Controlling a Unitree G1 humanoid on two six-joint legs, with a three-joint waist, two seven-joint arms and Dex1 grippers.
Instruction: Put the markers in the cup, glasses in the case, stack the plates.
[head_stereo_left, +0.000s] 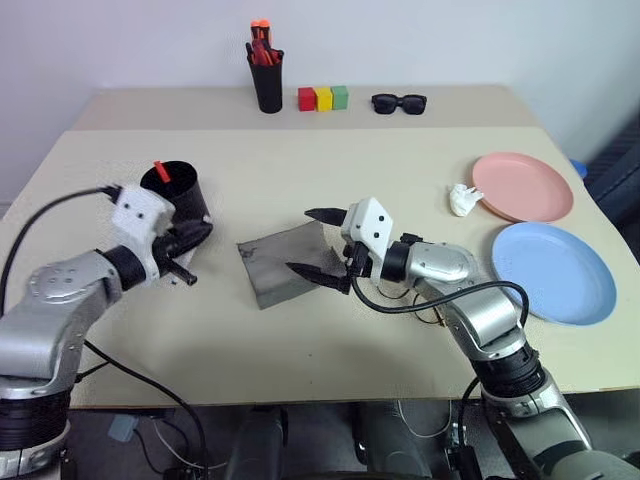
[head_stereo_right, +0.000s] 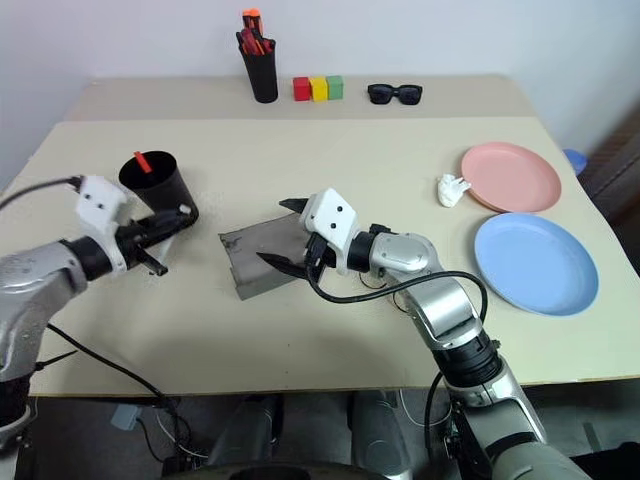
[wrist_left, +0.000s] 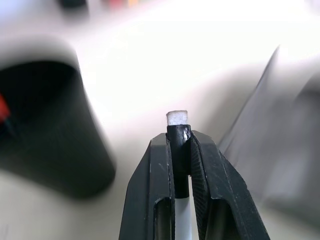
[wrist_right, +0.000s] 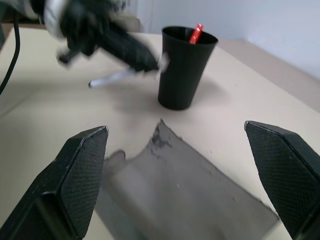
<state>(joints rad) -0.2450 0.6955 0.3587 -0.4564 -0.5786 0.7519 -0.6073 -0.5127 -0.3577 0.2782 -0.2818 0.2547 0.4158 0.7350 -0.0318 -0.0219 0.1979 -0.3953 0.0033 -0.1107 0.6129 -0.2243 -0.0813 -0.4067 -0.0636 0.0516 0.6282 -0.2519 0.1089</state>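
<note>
Left hand (head_stereo_left: 190, 240) is clamped on the white-bodied marker (wrist_left: 182, 200), pinched on its black cap; pale end pokes out past the fingertips (wrist_left: 165, 145). The cup (head_stereo_left: 178, 192) sits just beside it at about 12 o'clock, red-capped marker (head_stereo_left: 160, 171) already standing inside.

For the drop, I'd say: lift until the low end clears the rim, tilt the marker more upright, centre over the mouth, then release. Grip is on the cap, so the long body may swing; move slowly. Avoid knocking the cup wall, it looks light enough to tip.

Right hand (head_stereo_left: 322, 243) is wide open, hovering over the grey case (head_stereo_left: 285, 262) at desk centre. Plates sit at 3 o'clock: pink plate (head_stereo_left: 523, 186) and blue plate (head_stereo_left: 554, 272), side by side, unstacked. I can make out the glasses.
</note>
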